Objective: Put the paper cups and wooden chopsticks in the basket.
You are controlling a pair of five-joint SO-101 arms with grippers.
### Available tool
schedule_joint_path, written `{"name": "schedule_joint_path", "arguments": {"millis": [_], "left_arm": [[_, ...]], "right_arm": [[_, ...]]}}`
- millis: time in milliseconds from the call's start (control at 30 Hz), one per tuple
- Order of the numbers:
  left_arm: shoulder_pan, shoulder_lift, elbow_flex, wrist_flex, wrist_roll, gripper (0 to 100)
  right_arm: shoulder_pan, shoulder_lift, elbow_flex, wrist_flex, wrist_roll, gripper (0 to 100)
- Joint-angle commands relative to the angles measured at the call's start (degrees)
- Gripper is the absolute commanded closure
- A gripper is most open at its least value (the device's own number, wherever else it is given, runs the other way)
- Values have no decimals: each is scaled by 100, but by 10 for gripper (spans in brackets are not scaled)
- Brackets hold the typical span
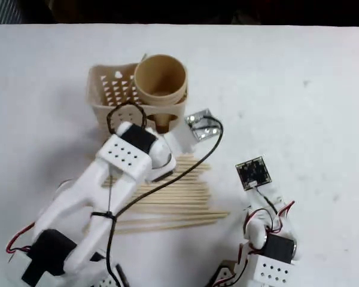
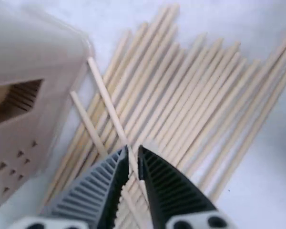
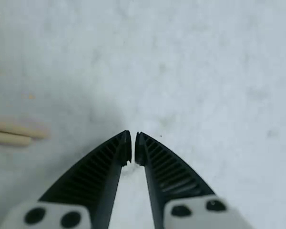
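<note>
Nearest in, the right gripper [image 3: 132, 143] hangs low over the white table [image 3: 205, 71], its ribbed black jaws pressed together on nothing, with a few stick ends lying off to one side. Over to the left gripper [image 2: 132, 160]: its jaws are pinched on a single chopstick [image 2: 107, 102], which runs crosswise over the others, its far end right at the basket's corner. Beneath it the chopsticks [image 1: 179, 203] lie flat on the table in a loose fan, pale, slim wooden sticks side by side, just beside the basket. Farther back sits the basket [image 1: 105, 89]: beige plastic, squarish with rounded corners, its walls pierced by rows of small holes. Inside it, on the right arm's side, stands a paper cup [image 1: 160, 76], tan, round-mouthed, open end up, its rim above the basket's wall.
</note>
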Motion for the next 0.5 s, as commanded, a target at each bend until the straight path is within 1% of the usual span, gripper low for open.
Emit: {"name": "schedule_joint_path", "arguments": {"millis": [0,33,133,200,267,400,467], "left_arm": [[268,-180,598,79,-62,878],[426,-242,774,62,-88,880],[1077,-567,1284,88,-492,876],[1376,-840,1556,88,-633,875],[1411,-1024,1697,88,-695,875],[1393,-927,1908,88,-1354,874],[1393,-725,2066,44,-1582,858]], "right_arm": [[22,-57,53,31,44,966],[22,-57,53,31,44,966],[22,-57,53,31,44,966],[22,-57,53,31,44,966],[22,-57,53,31,44,966],[22,-57,53,31,44,966],[22,-57,53,31,44,966]]}}
